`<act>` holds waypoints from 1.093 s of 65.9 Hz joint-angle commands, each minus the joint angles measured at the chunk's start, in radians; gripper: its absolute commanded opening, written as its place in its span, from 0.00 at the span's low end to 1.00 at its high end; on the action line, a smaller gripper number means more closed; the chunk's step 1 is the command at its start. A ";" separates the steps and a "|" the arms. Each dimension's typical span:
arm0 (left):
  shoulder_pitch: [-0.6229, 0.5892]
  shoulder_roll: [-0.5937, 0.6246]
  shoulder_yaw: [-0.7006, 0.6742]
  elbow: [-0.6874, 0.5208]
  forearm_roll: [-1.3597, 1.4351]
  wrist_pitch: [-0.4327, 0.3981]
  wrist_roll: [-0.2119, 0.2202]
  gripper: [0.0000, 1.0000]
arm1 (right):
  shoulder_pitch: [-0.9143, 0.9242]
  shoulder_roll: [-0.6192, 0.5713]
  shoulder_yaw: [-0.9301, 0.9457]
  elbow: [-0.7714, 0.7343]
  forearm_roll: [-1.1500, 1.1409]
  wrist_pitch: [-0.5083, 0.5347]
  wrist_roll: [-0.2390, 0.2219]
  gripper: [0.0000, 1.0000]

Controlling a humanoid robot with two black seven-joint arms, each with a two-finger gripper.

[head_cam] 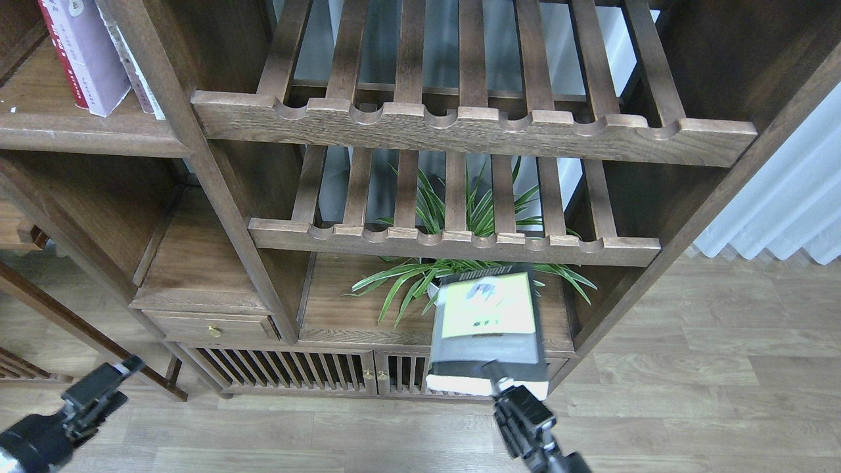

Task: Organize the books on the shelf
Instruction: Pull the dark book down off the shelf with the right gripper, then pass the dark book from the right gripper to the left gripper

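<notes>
My right gripper is shut on the lower edge of the thick yellow-green-and-grey book. It holds the book cover-up, low in front of the cabinet, over the plant. The red book and the pale lavender-white book stand leaning on the solid dark-brown shelf at the upper left. My left gripper hangs low at the bottom left, far from the books. It is small and dark, so its fingers cannot be told apart.
Two slatted racks with notched front rails fill the middle of the cabinet. A green potted plant stands below them. A further thin white book leans by the post. A small drawer and slatted doors sit low.
</notes>
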 commanded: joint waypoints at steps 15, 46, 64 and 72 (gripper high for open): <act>-0.016 -0.096 0.065 -0.043 -0.012 0.000 -0.019 0.99 | 0.109 0.054 -0.095 -0.128 0.002 0.000 -0.066 0.05; -0.031 -0.211 0.079 -0.121 -0.012 0.000 -0.061 0.99 | 0.179 0.080 -0.181 -0.220 0.028 0.000 -0.149 0.05; -0.049 -0.293 0.117 -0.118 -0.010 0.000 -0.061 0.97 | 0.179 0.080 -0.196 -0.220 0.028 0.000 -0.158 0.05; -0.054 -0.325 0.120 -0.112 -0.010 0.000 -0.059 0.93 | 0.179 0.080 -0.196 -0.218 0.027 0.000 -0.166 0.05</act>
